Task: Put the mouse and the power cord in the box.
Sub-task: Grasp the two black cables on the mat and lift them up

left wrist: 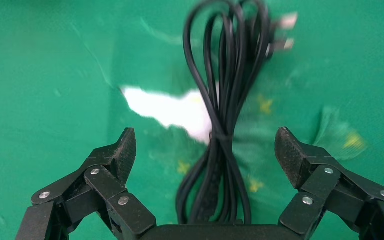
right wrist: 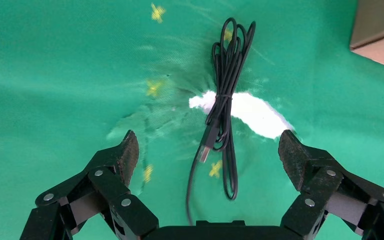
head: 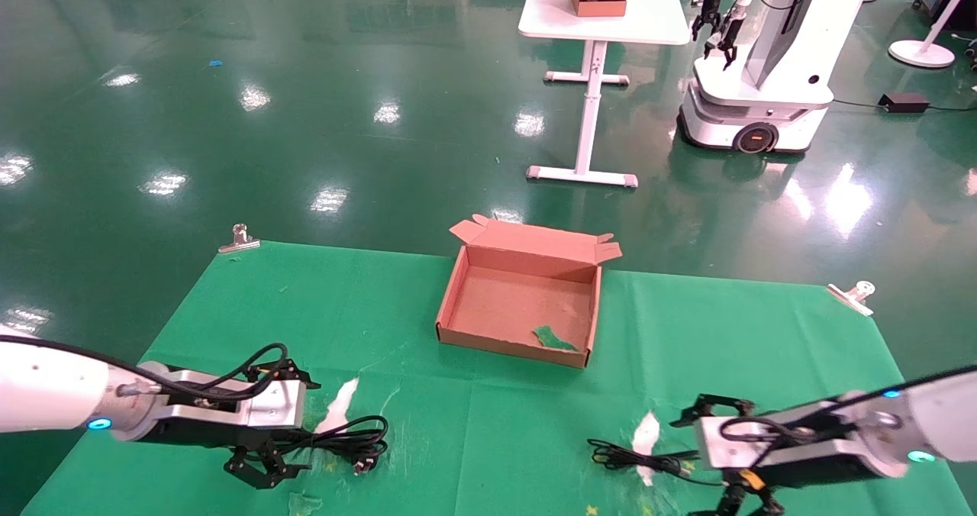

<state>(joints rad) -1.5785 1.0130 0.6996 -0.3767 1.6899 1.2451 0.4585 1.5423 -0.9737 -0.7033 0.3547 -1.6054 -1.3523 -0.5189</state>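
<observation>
The brown cardboard box [head: 519, 302] lies open at the middle of the green cloth, empty but for a green scrap. The power cord [head: 343, 440] lies bundled at the near left, its plug [left wrist: 282, 30] at the far end. My left gripper [head: 305, 428] [left wrist: 205, 142] is open, its fingers either side of the cord [left wrist: 225, 125] without touching it. At the near right lies a thin black cable bundle [head: 633, 459] [right wrist: 225, 100] with a USB plug [right wrist: 205, 152]. My right gripper [head: 687, 466] [right wrist: 207, 150] stands open over that cable's near end. The mouse itself is hidden.
White tears [head: 336, 405] [head: 647, 432] show in the green cloth [head: 496, 440], which metal clips [head: 239, 239] [head: 853, 295] hold at the far corners. Beyond, on the green floor, stand a white table [head: 603, 20] with a small brown box and another robot [head: 763, 81].
</observation>
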